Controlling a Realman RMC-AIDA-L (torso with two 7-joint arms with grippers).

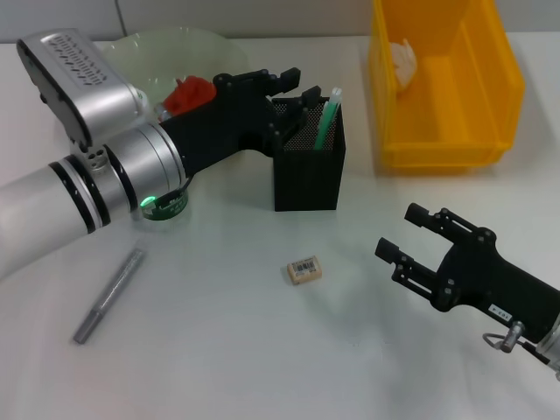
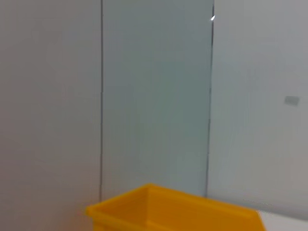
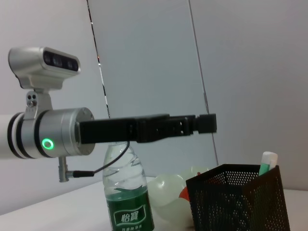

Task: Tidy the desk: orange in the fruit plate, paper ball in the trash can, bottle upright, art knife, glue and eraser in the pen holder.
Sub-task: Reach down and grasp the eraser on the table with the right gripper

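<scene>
Left tool (image 1: 289, 83) hovers over the pen holder (image 1: 308, 166), fingers apart and empty, the glue (image 1: 326, 118) already standing inside. Right tool (image 1: 409, 238) waits open and empty near the eraser (image 1: 304, 269); the art knife (image 1: 109, 295) lies on the desk (image 1: 262, 350). Pulling back carelessly could topple the bottle (image 3: 127, 192) just beside that arm.

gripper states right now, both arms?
Left gripper: open, empty, above the pen holder.
Right gripper: open, empty, low over the table, right of the eraser.
</scene>
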